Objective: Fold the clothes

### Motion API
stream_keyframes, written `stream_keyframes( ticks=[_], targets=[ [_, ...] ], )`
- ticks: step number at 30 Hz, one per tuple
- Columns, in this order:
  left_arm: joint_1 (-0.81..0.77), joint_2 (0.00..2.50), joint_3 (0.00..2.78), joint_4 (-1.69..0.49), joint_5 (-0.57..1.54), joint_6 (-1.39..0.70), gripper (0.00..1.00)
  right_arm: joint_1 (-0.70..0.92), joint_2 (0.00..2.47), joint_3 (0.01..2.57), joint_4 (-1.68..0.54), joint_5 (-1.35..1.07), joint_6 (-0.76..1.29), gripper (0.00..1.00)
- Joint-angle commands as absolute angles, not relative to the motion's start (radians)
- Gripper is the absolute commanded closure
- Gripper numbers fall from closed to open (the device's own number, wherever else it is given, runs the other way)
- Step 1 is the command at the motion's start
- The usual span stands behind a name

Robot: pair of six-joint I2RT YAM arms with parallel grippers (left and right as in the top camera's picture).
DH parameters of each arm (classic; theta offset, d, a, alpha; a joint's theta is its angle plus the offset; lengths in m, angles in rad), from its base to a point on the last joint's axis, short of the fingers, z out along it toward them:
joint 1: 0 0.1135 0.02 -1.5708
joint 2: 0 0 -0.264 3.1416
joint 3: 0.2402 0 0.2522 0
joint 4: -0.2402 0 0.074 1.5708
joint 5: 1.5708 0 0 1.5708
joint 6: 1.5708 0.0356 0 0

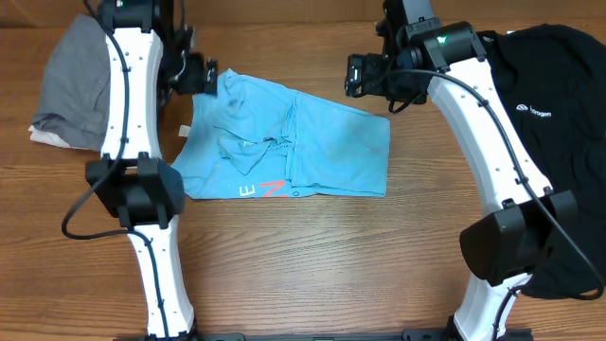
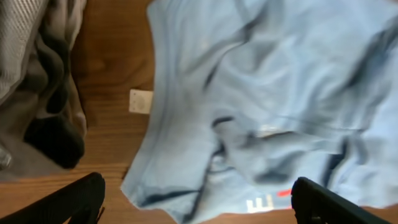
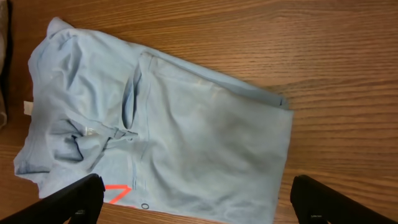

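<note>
Rumpled light blue T-shirt [image 1: 303, 142] on wooden table [image 1: 312, 256], left gripper [image 2: 199, 208] spread wide and empty at its left edge, right gripper [image 3: 193, 199] likewise near its far right corner

A brown wooden counter [image 1: 312, 256] is filling the whole view (grain running left to right), and soft, even light is falling across it, casting faint shadows.

The T-shirt's [image 1: 294, 137] coral letters [image 1: 270, 189] show only as fragments at its folded edge — the rest is hidden in the fold. In the blurred left wrist view the shirt runs past top and right edges. The black garment [image 1: 559, 85] is cut by the overhead's right edge, its white print [image 1: 535, 111] too small to read.
</note>
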State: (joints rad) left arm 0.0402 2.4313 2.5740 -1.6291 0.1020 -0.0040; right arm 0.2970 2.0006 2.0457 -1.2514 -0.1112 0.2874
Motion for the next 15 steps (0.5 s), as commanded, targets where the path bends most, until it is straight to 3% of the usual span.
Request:
stream_keyframes(
  ticks=[1, 15],
  targets=[
    [0.068, 2.424, 2.480, -1.570, 0.130, 0.123, 0.01, 0.302, 2.000, 2.048, -1.253, -0.105, 0.289, 0.00],
    [0.089, 2.424, 2.082, -1.241, 0.263, 0.315, 0.02, 0.303, 2.000, 2.048, -1.293, -0.105, 0.289, 0.00]
  ],
)
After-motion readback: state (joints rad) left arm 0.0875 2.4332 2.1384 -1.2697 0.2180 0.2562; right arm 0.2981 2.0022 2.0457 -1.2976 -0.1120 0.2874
